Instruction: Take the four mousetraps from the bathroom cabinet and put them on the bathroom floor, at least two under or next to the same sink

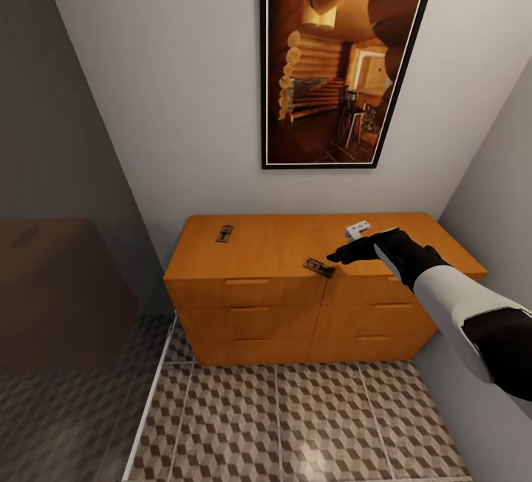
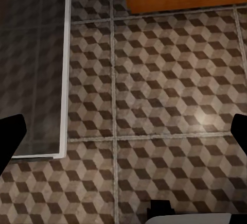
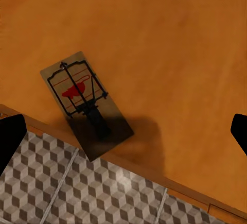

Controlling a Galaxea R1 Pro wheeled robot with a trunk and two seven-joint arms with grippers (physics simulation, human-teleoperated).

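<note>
Currently, going left to right in the head view: one mousetrap (image 1: 224, 233) lies flat toward the back left of the cabinet (image 1: 258, 245) top, a second mousetrap (image 1: 319, 267) sits at the front edge near centre, overhanging slightly. The right gripper (image 1: 341, 253) hovers just beside it, fingers spread wide, holding nothing, probably lined up to grasp. The left gripper (image 2: 123, 131) hangs over the bathroom floor (image 2: 154, 105), fingers wide, empty.
</note>
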